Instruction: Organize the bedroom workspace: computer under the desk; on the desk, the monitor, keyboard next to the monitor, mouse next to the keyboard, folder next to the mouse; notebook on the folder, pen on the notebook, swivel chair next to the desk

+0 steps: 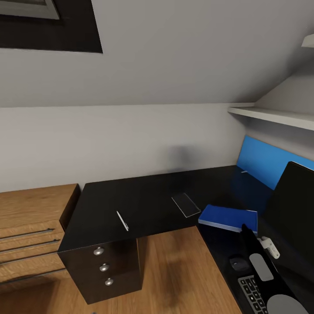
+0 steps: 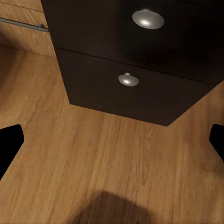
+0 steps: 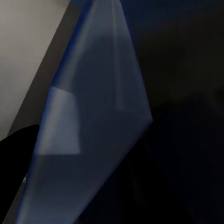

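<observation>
The pen (image 1: pixel 123 220) lies at nine o'clock on the black desk (image 1: pixel 148 205), the notebook (image 1: pixel 186 204) in the middle, the blue folder (image 1: pixel 228 217) at three. The right gripper (image 1: pixel 245 228) touches the folder; I cannot tell if it grips. A push could slide the folder off. The left gripper (image 2: pixel 112 140) hangs open over the wood floor (image 2: pixel 107 158).

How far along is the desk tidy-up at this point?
Partly done. The folder is on the desk, with the mouse and keyboard near the monitor. The right pincer is at the folder's edge; grip unclear. Left: the notebook and pen lie apart, unstacked.
</observation>
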### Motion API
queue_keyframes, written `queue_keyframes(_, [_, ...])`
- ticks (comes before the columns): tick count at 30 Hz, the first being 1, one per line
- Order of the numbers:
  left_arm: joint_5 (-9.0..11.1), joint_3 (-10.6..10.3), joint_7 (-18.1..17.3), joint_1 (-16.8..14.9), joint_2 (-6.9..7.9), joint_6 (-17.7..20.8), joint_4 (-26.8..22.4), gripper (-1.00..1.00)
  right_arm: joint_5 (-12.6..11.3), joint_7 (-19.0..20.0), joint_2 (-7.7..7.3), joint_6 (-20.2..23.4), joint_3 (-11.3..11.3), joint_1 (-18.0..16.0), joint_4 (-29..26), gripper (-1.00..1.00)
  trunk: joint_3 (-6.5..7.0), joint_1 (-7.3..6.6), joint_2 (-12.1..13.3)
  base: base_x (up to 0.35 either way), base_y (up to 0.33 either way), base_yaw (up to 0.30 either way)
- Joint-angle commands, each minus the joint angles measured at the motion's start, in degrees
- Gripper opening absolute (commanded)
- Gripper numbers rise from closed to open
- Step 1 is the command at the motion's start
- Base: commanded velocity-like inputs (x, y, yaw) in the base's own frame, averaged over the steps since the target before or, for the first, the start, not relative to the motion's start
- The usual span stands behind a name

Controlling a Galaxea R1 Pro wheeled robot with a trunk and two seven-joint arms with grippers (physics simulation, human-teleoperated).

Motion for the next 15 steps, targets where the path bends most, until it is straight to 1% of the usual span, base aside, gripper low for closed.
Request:
queue_keyframes(1, [0.3,-0.5,0.2,0.0,-0.01,-0.2,0.0,1.00,-0.6,0.1,-0.01,-0.2,0.0,0.0,0.0,-1.00,-0.07,0.00,0.0,0.000,0.000,0.000])
queue_keyframes(4, [0.3,-0.5,0.2,0.0,-0.01,-0.2,0.0,1.00,-0.6,0.1,-0.01,-0.2,0.0,0.0,0.0,-1.00,-0.07,0.00,0.0,0.000,0.000,0.000])
queue_keyframes(10, [0.3,-0.5,0.2,0.0,-0.01,-0.2,0.0,1.00,-0.6,0.1,-0.05,-0.2,0.0,0.0,0.0,-1.00,-1.14,1.32,-2.5,0.000,0.000,0.000])
queue_keyframes(15, [0.3,-0.5,0.1,0.0,-0.01,-0.2,0.0,1.00,-0.6,0.1,-0.09,-0.2,0.0,0.0,0.0,-1.00,-1.14,1.32,-2.5,0.000,0.000,0.000])
